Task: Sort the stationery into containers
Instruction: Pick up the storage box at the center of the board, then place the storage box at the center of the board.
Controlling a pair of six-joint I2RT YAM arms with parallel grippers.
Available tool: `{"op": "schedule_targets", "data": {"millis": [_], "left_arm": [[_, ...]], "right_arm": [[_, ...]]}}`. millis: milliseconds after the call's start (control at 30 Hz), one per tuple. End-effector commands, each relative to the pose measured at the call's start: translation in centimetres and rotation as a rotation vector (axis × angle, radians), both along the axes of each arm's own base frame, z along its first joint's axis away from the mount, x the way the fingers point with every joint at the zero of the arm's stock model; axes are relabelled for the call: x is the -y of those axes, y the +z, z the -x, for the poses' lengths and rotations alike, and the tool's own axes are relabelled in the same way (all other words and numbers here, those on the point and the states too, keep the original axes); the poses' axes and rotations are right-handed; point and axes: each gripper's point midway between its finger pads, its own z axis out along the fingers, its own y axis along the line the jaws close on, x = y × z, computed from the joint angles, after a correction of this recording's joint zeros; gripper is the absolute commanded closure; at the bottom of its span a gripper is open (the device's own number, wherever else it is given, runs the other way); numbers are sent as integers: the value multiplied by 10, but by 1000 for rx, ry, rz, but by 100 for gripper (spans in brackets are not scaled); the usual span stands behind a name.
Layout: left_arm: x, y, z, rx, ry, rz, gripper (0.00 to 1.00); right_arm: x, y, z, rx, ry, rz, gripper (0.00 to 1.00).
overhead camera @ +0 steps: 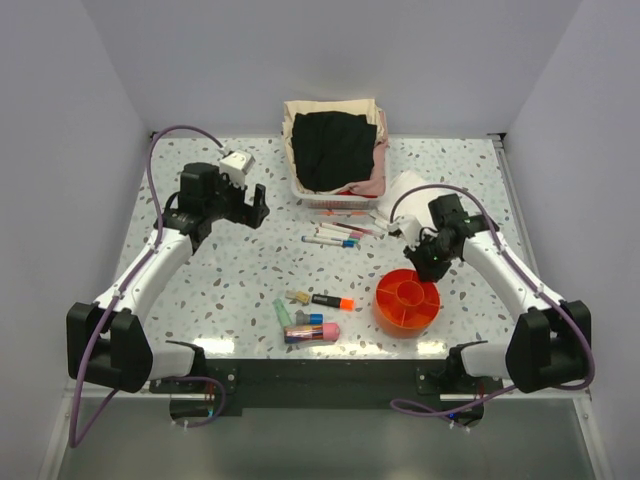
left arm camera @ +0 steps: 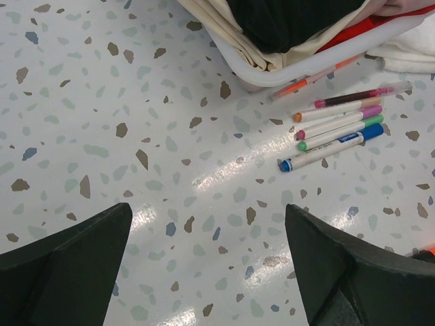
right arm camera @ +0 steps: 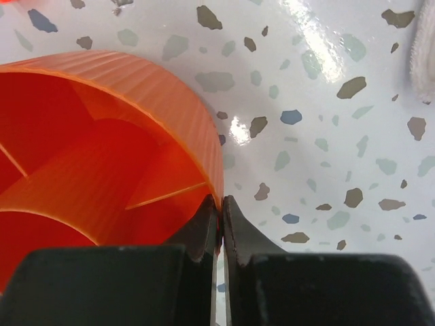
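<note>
Pinching the rim of the orange tray [right arm camera: 136,88], the right gripper [right arm camera: 221,204] is clenched on it, one finger inside the wall and one outside, probably to drag it closer to the stationery. The tray sits front right on the table [overhead camera: 220,270], its compartments looking empty. Short pieces [overhead camera: 308,322] and a marker [overhead camera: 332,301] lie just left of it. Thin pens [left arm camera: 336,132] lie farther back, just beside a basket [left arm camera: 306,68]. The left gripper [left arm camera: 209,210] hangs released, jaws wide, over bare table near the pens, seemingly ready to take one.
</note>
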Motion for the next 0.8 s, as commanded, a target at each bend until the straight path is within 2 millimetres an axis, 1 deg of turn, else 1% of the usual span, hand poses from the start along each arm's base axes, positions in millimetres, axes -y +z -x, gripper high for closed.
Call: {"op": "schedule_targets", "data": {"millis": [0, 67, 100, 167, 200, 233, 267, 300, 333, 367, 400, 433, 467, 500, 533, 567, 600, 633, 667, 700, 733, 767], "left_arm": [[-3, 20, -7, 61, 1, -34, 0], [-7, 22, -8, 66, 15, -48, 0], [-14, 22, -10, 72, 49, -65, 0], [-28, 24, -13, 82, 121, -81, 0], [-45, 24, -17, 81, 193, -90, 0], [-55, 23, -19, 80, 229, -90, 0], [-77, 20, -21, 65, 301, -78, 0], [-88, 19, -22, 56, 333, -65, 0], [-98, 18, -23, 51, 356, -61, 0], [-114, 17, -24, 34, 417, -29, 0], [-121, 16, -24, 33, 441, -32, 0], [-126, 15, -23, 28, 456, -36, 0], [-134, 17, -22, 35, 480, -36, 0], [-139, 16, -20, 35, 505, -39, 0], [-144, 15, -19, 37, 524, -35, 0], [-150, 20, -16, 50, 547, -24, 0], [-154, 21, -14, 53, 562, -26, 0], [-158, 21, -11, 52, 574, -31, 0], [-163, 25, -7, 66, 586, -38, 0], [-166, 24, -4, 61, 595, -47, 0], [-168, 25, -1, 66, 600, -51, 0], [-173, 24, 3, 63, 611, -57, 0]], "right_arm": [[-23, 52, -21, 123, 55, -68, 100], [-30, 67, -24, 137, 74, -91, 100], [-42, 84, -32, 172, 92, -119, 100], [-53, 99, -41, 199, 105, -137, 100], [-65, 111, -49, 221, 115, -153, 100], [-72, 117, -58, 248, 118, -159, 100], [-81, 130, -68, 286, 124, -170, 100], [-94, 126, -75, 280, 147, -170, 100], [-100, 127, -82, 296, 151, -158, 100], [-109, 137, -91, 331, 162, -164, 100], [-124, 139, -96, 345, 187, -167, 100], [-133, 129, -104, 328, 198, -151, 100], [-145, 138, -113, 354, 210, -162, 100], [-162, 139, -114, 358, 239, -174, 100], [-175, 124, -121, 325, 256, -161, 100], [-188, 132, -127, 348, 275, -178, 100], [-203, 131, -125, 351, 312, -186, 100], [-213, 125, -128, 343, 327, -187, 100], [-226, 119, -134, 333, 345, -193, 100], [-239, 115, -133, 327, 365, -200, 100], [-246, 111, -135, 322, 376, -202, 100], [-261, 105, -139, 315, 388, -206, 100]]}}
